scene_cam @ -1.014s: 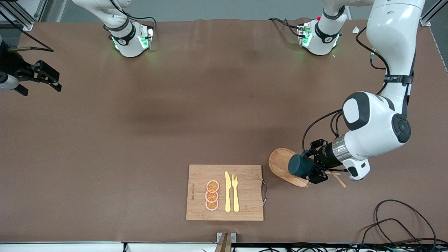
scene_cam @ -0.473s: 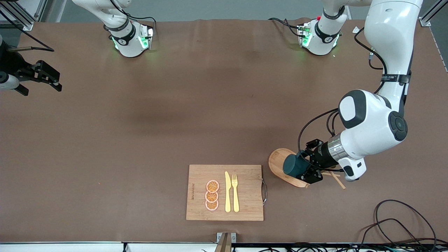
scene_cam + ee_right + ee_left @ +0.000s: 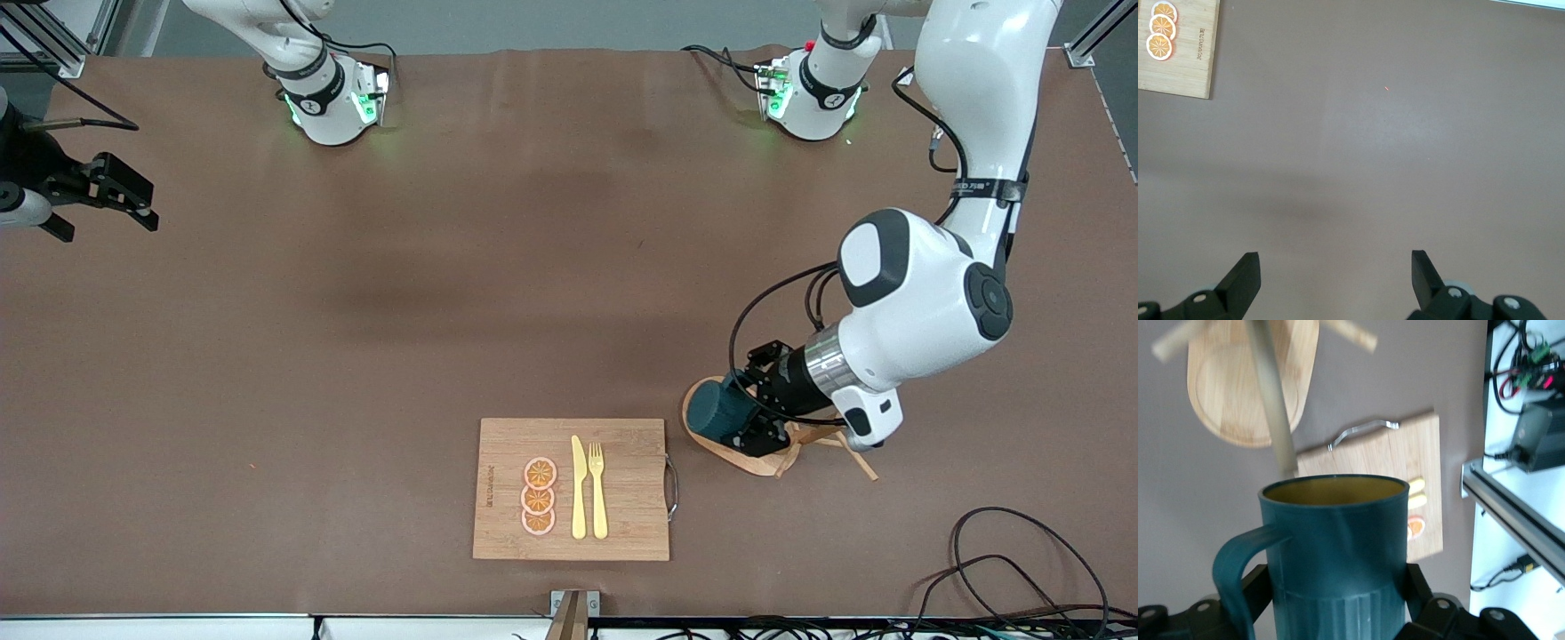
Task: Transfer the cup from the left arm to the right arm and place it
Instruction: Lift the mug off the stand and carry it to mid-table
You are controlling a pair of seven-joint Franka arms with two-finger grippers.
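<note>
Brown tabletop: my left gripper (image 3: 751, 425) clamps the cup (image 3: 717, 412) above the wooden stand (image 3: 711, 440); it could snag a peg. Right gripper (image 3: 133, 206) waits, fingers spread.

A robotics lab, not a home kitchen. Two white robot arms (image 3: 925, 293) stand bolted along the top of the frame on a brown-covered table (image 3: 356, 356). Aluminium framing (image 3: 53, 36) fills the upper left corner; loose black cables (image 3: 1022, 560) trail at the lower right.
</note>
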